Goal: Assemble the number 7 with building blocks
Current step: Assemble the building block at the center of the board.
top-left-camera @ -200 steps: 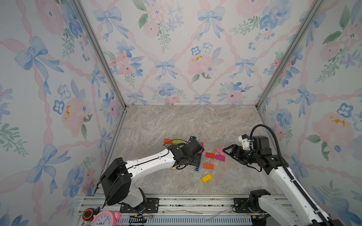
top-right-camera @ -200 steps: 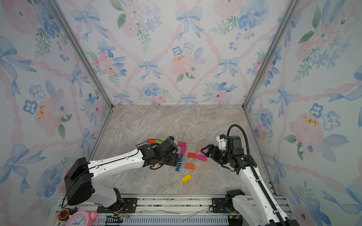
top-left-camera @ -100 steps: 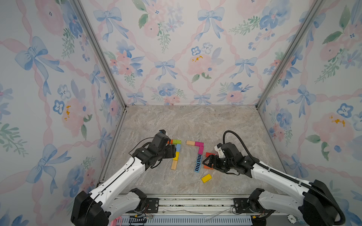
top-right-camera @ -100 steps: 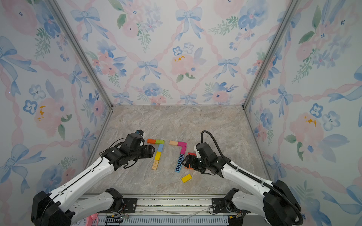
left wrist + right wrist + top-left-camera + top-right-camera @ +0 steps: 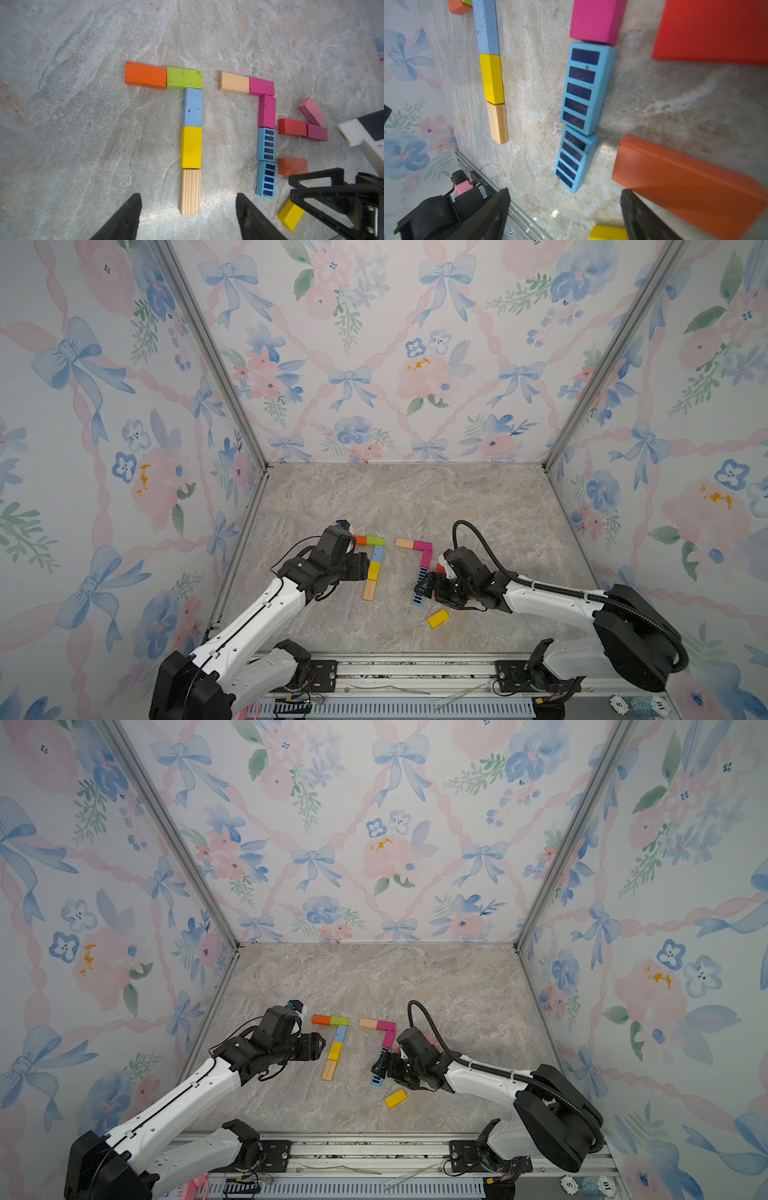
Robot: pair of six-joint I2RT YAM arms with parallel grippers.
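Two figures of the number 7 lie side by side on the marble floor. The left one has an orange block (image 5: 145,75) and a green block (image 5: 184,78) as top bar, with light blue (image 5: 192,107), yellow (image 5: 191,147) and lined wood (image 5: 190,191) blocks as stem. The right one runs tan (image 5: 233,82), magenta (image 5: 261,86), magenta (image 5: 267,111), then two striped blue blocks (image 5: 586,87) (image 5: 574,159). My left gripper (image 5: 188,195) (image 5: 363,566) hangs open over the wood block's end. My right gripper (image 5: 564,190) (image 5: 424,587) is open beside the lower striped block, holding nothing.
Loose blocks lie right of the right figure: pink (image 5: 311,111), red (image 5: 292,127), dark magenta (image 5: 316,132), orange (image 5: 292,166) and yellow (image 5: 437,618). The orange one touches my right gripper's finger (image 5: 639,216). A metal rail (image 5: 415,668) runs along the front. Flowered walls enclose three sides.
Since a second ago my left arm has drawn back to the left, uncovering the left figure, and my right arm has come down beside the striped blocks. Over the last half second my right arm moved in closer to the striped blocks.
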